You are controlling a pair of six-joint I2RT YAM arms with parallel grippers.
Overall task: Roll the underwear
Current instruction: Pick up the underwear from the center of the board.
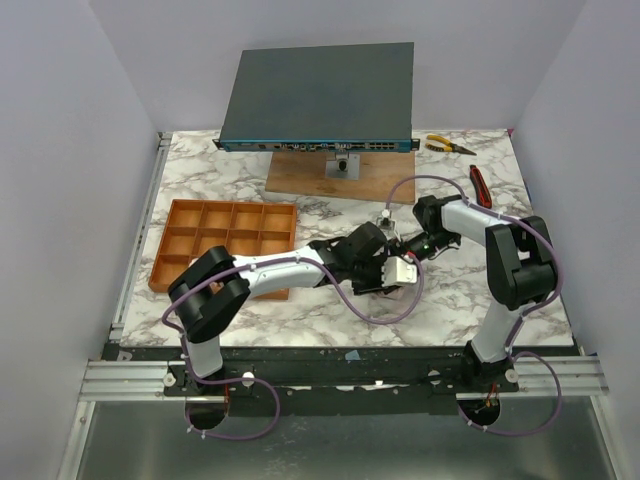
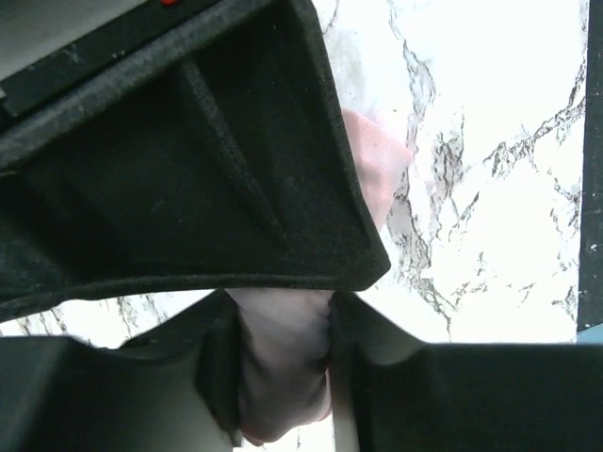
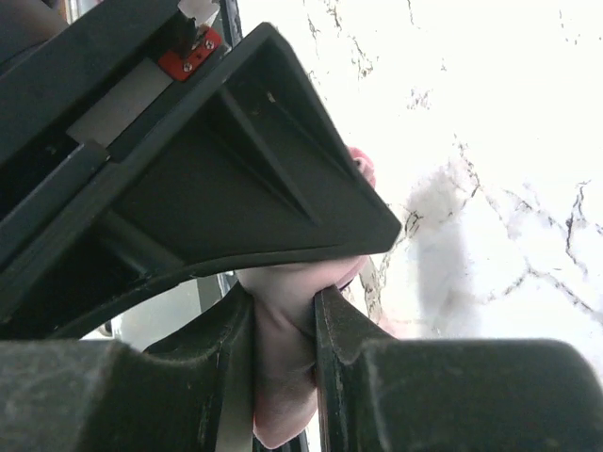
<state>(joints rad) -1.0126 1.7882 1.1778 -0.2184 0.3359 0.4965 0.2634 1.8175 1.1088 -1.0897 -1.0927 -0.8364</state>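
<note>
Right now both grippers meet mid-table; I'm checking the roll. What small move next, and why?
Probably draw the pinched edge slightly over the rest of the cloth: the left gripper and right gripper both pinch the pale pink underwear, and more of it lies beyond them.

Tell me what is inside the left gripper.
Pale pink underwear sits pinched in the left gripper; a finger of the right gripper hides most of the rest.

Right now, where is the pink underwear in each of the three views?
Top external: the pink underwear is a pale patch between the left gripper and the right gripper, right of centre.
Left wrist: bottom centre, caught in the fingers.
Right wrist: bottom, left of centre, caught in the fingers.
Shared landmark: the marble table.
</note>
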